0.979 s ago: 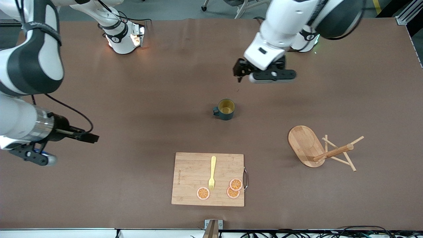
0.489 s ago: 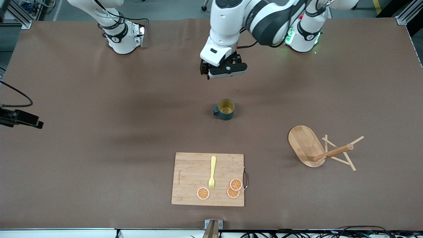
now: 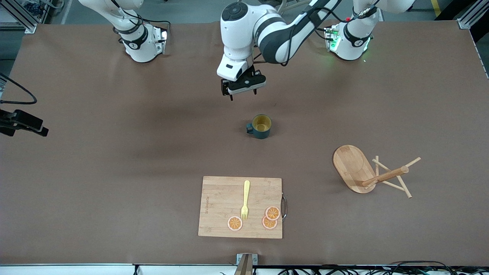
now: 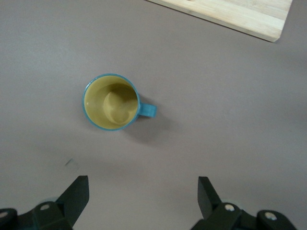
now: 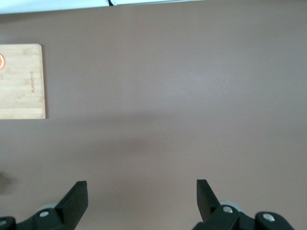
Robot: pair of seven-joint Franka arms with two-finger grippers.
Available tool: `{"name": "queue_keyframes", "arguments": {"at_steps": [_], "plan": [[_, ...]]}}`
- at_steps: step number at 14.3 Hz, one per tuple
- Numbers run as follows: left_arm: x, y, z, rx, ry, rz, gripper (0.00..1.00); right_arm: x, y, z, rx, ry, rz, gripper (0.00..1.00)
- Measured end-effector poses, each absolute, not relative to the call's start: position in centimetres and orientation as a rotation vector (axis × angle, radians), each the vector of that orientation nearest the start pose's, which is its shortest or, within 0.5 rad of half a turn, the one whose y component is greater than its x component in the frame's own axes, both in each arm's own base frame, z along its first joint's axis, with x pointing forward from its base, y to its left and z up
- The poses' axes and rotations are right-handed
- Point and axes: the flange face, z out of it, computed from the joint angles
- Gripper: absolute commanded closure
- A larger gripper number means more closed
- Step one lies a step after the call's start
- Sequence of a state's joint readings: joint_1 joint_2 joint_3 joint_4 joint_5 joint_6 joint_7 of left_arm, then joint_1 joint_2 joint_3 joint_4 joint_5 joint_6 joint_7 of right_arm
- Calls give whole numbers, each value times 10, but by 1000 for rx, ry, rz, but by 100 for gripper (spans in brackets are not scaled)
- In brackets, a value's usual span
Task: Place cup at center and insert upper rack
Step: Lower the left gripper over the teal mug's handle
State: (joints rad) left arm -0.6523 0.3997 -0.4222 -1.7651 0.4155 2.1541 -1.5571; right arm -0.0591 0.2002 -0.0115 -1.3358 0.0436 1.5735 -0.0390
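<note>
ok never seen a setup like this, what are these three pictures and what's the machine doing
These are two robot arms bolted along one edge of a brown table. The big picture comes from a high camera facing them; the two small ones come from cameras on each arm's wrist, looking past its own fingers.

The left end effector hangs open over bare table close to the cup, which stands upright. The right end effector, also open, waits at its end of the table.

Nearer the camera lies a cutting board with a yellow fork and three orange slices. The upper rack stands upright on its base. Nothing is held.
</note>
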Motion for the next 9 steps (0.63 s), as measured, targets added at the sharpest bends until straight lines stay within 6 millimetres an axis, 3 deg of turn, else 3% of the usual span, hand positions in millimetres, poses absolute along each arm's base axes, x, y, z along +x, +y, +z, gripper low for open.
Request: {"name": "queue_keyframes", "arguments": {"at_steps": [4,9], "plan": [[321,-572,309,-3023,-512,-513,0,591,-19,619,-3127,-8,-74,0],[285,-591,252,-2983,-519,-763,0,576,-19,619,-3128,-7,-65,0]]}}
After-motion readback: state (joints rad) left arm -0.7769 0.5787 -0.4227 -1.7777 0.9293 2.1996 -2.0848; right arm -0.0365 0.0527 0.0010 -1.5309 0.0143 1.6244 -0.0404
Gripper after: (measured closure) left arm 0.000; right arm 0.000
